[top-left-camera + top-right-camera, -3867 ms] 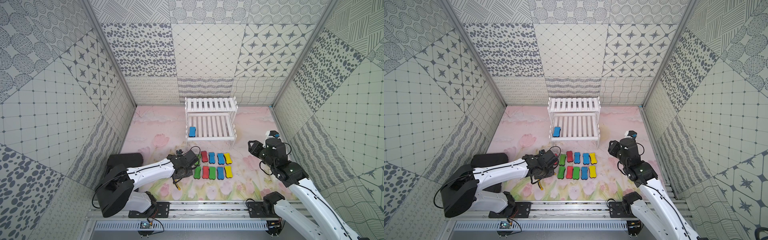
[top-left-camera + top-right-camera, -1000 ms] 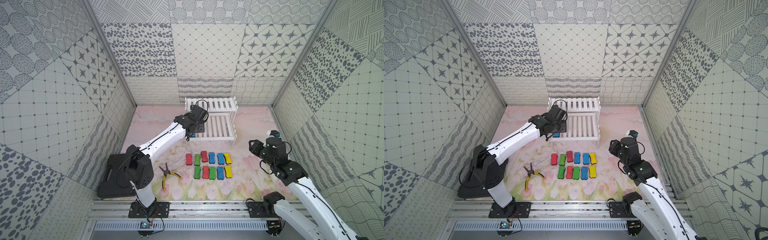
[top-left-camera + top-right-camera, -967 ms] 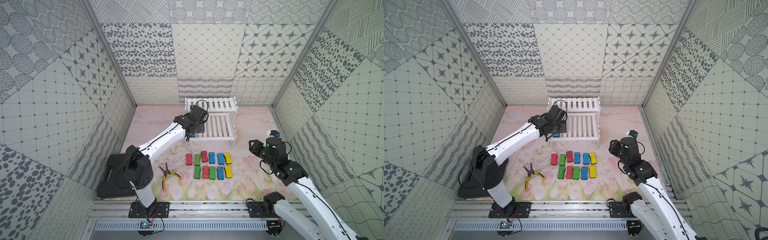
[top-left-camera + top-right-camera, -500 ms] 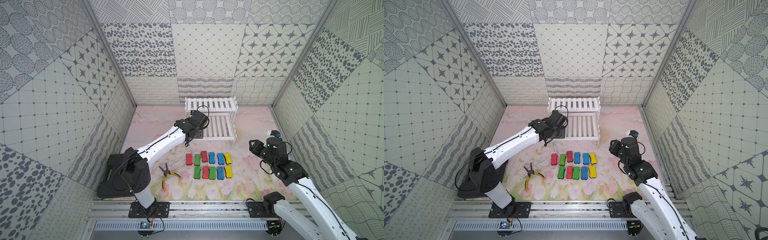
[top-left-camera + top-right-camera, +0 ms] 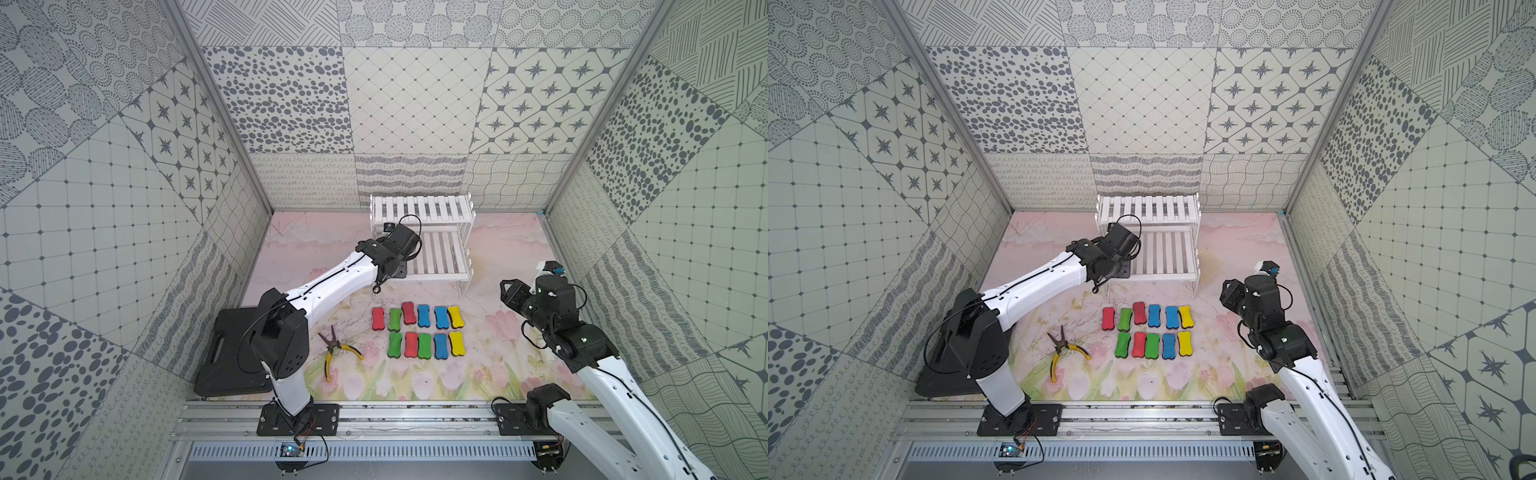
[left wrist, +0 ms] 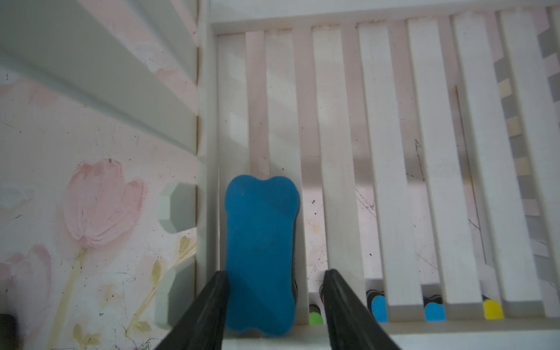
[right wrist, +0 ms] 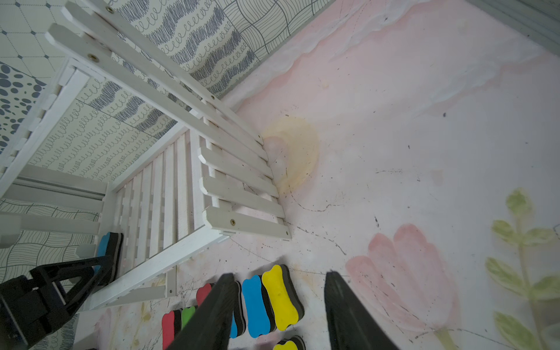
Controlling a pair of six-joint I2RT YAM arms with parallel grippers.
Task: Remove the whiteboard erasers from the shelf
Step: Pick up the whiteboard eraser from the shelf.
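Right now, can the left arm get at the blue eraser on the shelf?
Probably yes: the left gripper has its open jaws astride the blue eraser on the lower tier of the shelf, and nothing stands between them.

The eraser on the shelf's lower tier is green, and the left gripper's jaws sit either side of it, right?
Not green: the eraser on the lower tier of the shelf is blue, as the left wrist view shows. The left gripper does have its jaws either side of it.
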